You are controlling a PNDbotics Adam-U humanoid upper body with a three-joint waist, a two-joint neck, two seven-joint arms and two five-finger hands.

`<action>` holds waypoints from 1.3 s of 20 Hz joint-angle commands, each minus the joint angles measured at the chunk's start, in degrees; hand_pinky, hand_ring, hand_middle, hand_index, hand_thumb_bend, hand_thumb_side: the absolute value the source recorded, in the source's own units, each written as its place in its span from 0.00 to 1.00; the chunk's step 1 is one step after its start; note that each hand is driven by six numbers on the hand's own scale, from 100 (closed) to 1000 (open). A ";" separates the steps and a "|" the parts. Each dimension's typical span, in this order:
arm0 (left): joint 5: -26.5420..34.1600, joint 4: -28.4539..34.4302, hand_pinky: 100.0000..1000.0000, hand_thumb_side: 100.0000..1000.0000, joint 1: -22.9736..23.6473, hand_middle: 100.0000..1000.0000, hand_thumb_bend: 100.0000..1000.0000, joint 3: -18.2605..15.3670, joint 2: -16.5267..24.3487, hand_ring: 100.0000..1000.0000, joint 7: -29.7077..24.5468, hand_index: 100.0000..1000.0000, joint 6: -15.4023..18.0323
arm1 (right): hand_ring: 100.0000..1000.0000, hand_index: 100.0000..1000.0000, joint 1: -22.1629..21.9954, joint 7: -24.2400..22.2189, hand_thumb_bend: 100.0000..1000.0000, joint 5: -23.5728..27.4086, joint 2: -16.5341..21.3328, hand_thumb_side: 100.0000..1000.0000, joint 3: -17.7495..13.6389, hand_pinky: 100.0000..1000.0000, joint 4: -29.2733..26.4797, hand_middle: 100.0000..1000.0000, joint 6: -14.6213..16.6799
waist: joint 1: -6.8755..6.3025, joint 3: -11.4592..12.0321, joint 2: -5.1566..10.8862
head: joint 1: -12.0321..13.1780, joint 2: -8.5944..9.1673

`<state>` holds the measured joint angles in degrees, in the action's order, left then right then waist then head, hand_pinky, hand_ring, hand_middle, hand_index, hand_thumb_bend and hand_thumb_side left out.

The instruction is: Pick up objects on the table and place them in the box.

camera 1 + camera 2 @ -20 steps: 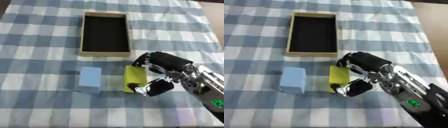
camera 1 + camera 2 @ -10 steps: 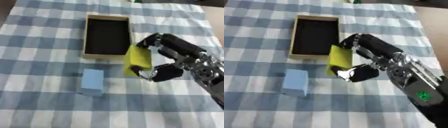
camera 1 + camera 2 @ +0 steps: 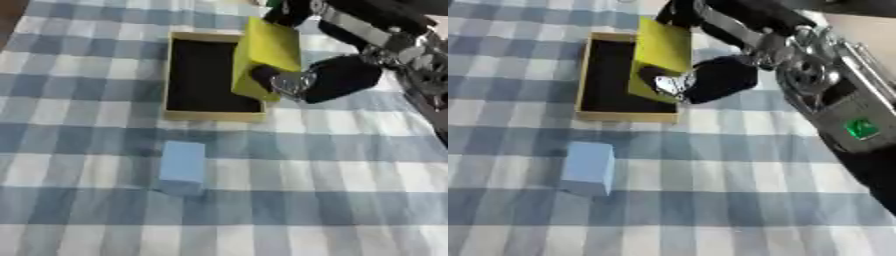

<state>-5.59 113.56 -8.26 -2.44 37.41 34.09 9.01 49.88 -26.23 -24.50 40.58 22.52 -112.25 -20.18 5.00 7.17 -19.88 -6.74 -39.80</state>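
Checked blue-and-white cloth covers the surface (image 3: 350, 200), and the right robot hand (image 3: 337, 80), thumb and fingers clamped on the yellow block (image 3: 267, 55), has swung it up over the box (image 3: 179, 116)'s right edge. Release looks next; the blue block (image 3: 182, 165) waits nearby.

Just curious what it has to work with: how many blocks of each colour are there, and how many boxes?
Yellow block, held in the right hand over the box: 1
Blue block, on the tablecloth: 1
Box, open: 1
Total: 3
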 commanded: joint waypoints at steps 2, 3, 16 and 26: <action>0.54 1.03 0.58 1.00 -1.04 0.63 0.34 0.02 1.88 0.60 -0.56 0.88 0.20 | 0.66 0.63 5.54 -1.85 0.02 -0.87 -0.67 0.51 -0.33 0.75 5.54 0.47 -0.15 | -0.40 0.33 0.66 | -1.20 0.62; 0.61 1.03 0.58 1.00 -1.23 0.63 0.34 0.11 1.87 0.60 -0.67 0.88 0.24 | 0.66 0.63 7.02 -2.22 0.01 -1.28 -1.46 0.50 0.02 0.75 7.38 0.47 0.46 | -0.38 0.47 0.56 | -1.54 0.71; 1.53 1.03 0.58 1.00 -3.24 0.63 0.34 0.82 1.66 0.60 -1.59 0.88 0.60 | 0.67 0.64 15.57 -4.11 0.02 -7.10 -10.35 0.49 3.46 0.75 26.16 0.49 7.62 | 0.11 2.19 -0.15 | -3.00 1.32; 1.89 1.03 0.58 1.00 -3.69 0.64 0.34 0.84 1.60 0.61 -1.66 0.88 0.81 | 0.70 0.66 14.53 -5.80 0.10 -11.39 -11.64 0.47 5.98 0.76 34.05 0.49 11.00 | 0.18 3.31 0.24 | -3.44 0.32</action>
<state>-3.81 113.56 -11.48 -1.28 37.41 32.50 9.70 63.50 -31.78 -34.76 28.44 28.65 -79.13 -9.77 5.70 10.35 -21.03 -9.92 -39.29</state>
